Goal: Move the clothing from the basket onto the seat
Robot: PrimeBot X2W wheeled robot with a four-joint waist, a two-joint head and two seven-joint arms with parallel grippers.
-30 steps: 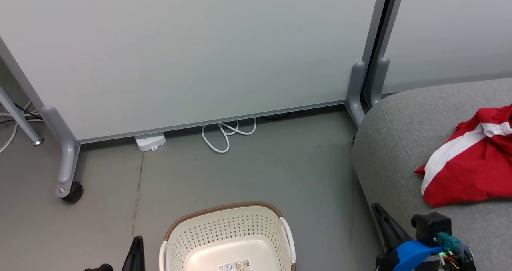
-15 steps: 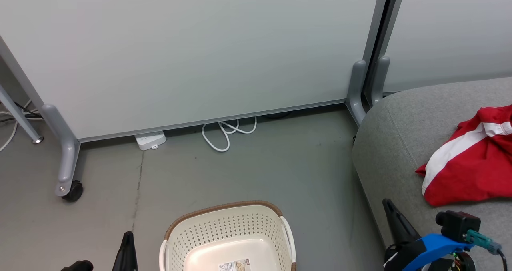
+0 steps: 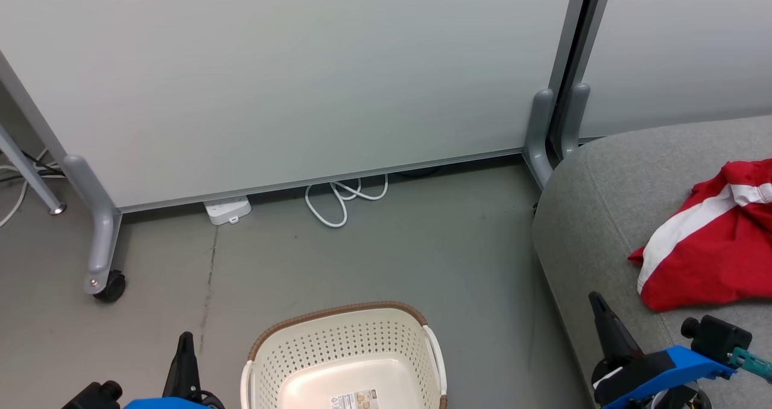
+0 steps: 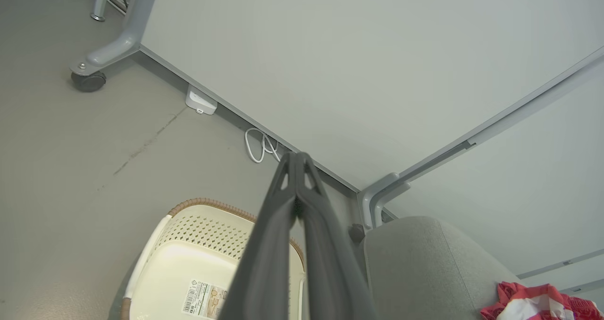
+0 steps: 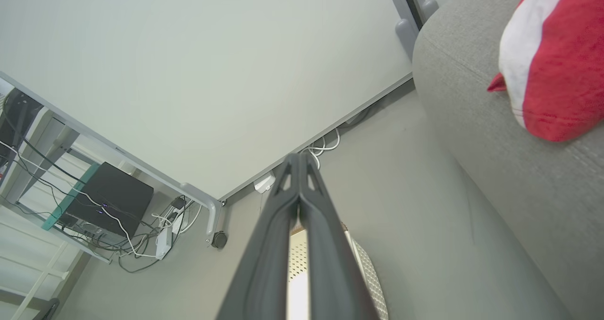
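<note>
The red clothing [image 3: 705,258] with a white stripe lies bunched on the grey seat [image 3: 603,216] at the right; I cannot tell if it is one garment or two. It also shows as red clothing [image 5: 561,70] on the seat [image 5: 476,122]. The cream basket [image 3: 338,342] stands on the floor at the bottom centre, holding nothing but the label on its bottom. My left gripper [image 3: 184,338] is shut and holds nothing, just left of the basket. My right gripper [image 3: 596,299] is shut and holds nothing, near the seat's left edge, below and left of the clothing.
Grey partition panels [image 3: 301,77] on wheeled feet [image 3: 110,287] stand behind the floor. A white power strip [image 3: 227,210] and a looped cable [image 3: 338,201] lie at the panel's base. A desk with cables and a black box [image 5: 108,197] is beyond the left panel.
My right gripper has moved to the right and slightly up, away from the seat's left edge. My left gripper has shifted left and slightly up, its blue wrist coming into view. Basket and clothing are unmoved.
</note>
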